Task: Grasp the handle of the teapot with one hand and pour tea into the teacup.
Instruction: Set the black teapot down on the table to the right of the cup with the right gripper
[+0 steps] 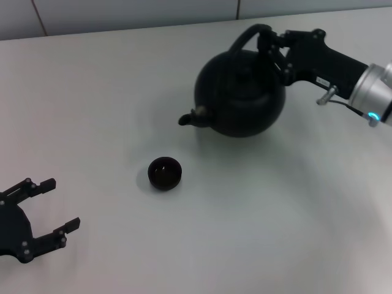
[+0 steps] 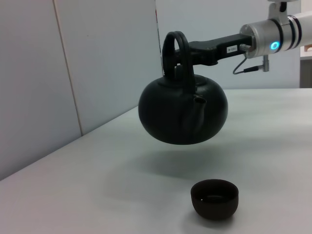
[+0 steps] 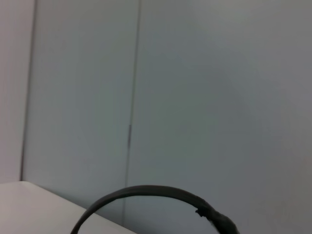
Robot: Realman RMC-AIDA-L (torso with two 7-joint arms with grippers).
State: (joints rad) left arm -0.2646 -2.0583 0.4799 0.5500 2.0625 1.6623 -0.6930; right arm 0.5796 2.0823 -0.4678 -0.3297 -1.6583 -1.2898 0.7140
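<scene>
Clamped on the tall black arched handle (image 1: pixel 245 38) are the fingers of my right gripper (image 1: pixel 269 44), which holds the large round matte-black teapot (image 1: pixel 240 93) up off the pale grey table (image 1: pixel 122 92). From the left wrist view, the pot (image 2: pixel 183 111) hangs clear of the surface with its shadow beneath it, below and forward of my right fingers. Its short stubby spout (image 1: pixel 191 117) points away from those fingers toward my left side, its tip angled up. My fingertips themselves are hard to pick out against the black handle, black on black. The right wrist view shows only an arc of the handle (image 3: pixel 146 195) against a blank grey wall; the rest is cut off at the frame's edge.

Beyond and below the spout sits the tiny round black handleless teacup (image 1: pixel 165 173) on the table, upright, well apart from both sets of fingers. Its inside looks dark brownish (image 2: pixel 214 197); I cannot tell whether it holds liquid.

Fingers of my left gripper (image 1: pixel 54 205) are spread apart, holding nothing, low over the table's near edge, well off from the cup.
</scene>
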